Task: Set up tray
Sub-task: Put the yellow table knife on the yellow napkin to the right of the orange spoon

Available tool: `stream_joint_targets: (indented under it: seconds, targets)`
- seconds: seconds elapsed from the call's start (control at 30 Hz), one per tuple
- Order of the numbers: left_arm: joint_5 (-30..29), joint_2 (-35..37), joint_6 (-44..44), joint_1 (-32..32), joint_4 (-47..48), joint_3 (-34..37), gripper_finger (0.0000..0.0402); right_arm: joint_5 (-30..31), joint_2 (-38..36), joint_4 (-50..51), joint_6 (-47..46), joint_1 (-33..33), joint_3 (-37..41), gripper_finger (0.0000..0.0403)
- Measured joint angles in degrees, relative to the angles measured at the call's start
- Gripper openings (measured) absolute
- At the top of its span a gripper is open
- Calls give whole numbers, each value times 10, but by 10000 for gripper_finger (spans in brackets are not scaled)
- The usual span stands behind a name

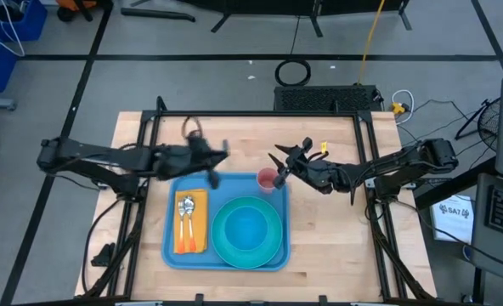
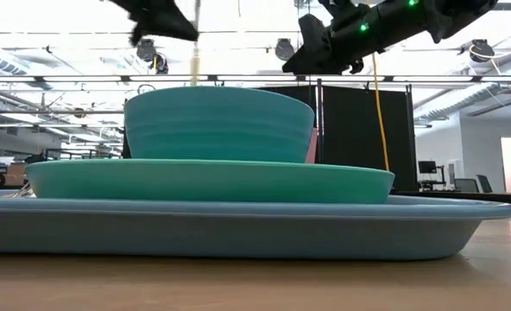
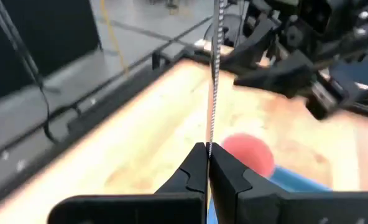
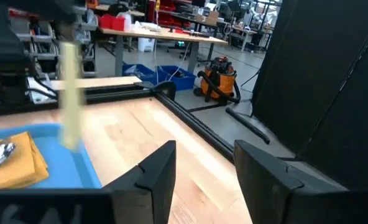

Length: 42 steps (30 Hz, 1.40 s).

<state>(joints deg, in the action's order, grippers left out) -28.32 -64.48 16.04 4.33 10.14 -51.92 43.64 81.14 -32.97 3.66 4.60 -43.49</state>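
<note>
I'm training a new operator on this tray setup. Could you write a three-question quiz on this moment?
1. True or false: the left claw is shut on a thin utensil.
2. What sits on the turquoise plate? A) bowl B) fork C) nothing
3. Fill in: the napkin lies on the tray, on the plate's ____ side in the high view.

Key: 1 true; 2 A; 3 left.

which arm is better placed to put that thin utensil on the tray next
Left. Its tool is already shut on the thin utensil, above the tray near the napkin. The right tool stands open and empty by the pink cup.
</note>
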Motion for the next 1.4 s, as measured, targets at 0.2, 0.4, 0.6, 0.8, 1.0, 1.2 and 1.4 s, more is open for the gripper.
stream_joint_targets:
  seconds: [0.2,0.4,0.6,0.8,1.0,1.2,1.4]
  targets:
    - [29,123,231,82,231,52,2,0,0,17,1,0,0,146]
    - [67,192,435,175,139,193,2,-2,0,2,1,0,0,144]
    - [104,199,560,218,22,306,2,-2,0,-11,1,0,0,143]
    - [97,199,622,250,0,343,2,-2,0,-11,1,0,0,141]
    - [89,199,657,275,-21,357,2,-3,0,-11,1,0,0,141]
    - [85,195,670,281,-23,358,2,-3,0,-11,0,0,0,139]
    - [87,158,673,281,-48,358,2,-3,0,-11,0,0,0,139]
